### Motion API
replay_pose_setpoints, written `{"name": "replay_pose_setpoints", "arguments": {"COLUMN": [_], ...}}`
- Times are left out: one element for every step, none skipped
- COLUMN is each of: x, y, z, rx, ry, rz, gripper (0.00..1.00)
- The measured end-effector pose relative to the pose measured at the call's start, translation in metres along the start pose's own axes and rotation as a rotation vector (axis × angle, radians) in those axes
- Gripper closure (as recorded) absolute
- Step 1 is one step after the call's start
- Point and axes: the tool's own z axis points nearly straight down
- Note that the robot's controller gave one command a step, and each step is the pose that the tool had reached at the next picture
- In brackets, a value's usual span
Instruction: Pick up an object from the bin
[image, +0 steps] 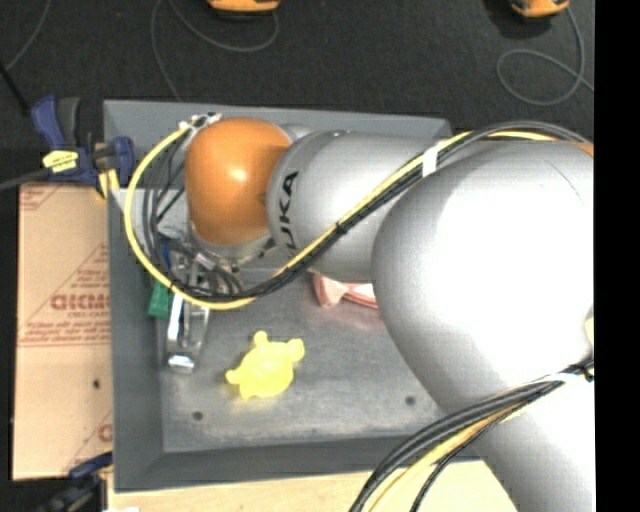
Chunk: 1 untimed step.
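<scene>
My gripper is low over the bin floor near the left wall, pointing down below the orange cover. A small green thing lies right against its left side, partly hidden by cables. A yellow soft toy-like figure lies on the floor just right of the gripper tip, apart from it. Further right, a pink thing pokes out from under the arm, mostly hidden.
The thick silver arm crosses the bin from the right and covers its back and right half. The grey floor in front of the yellow figure is bare up to the front wall.
</scene>
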Motion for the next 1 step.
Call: {"name": "replay_pose_setpoints", "arguments": {"x": [-0.0069], "y": [0.0019], "z": [0.0091], "rx": [0.001], "ry": [-0.002], "rz": [0.099], "gripper": [0.0]}}
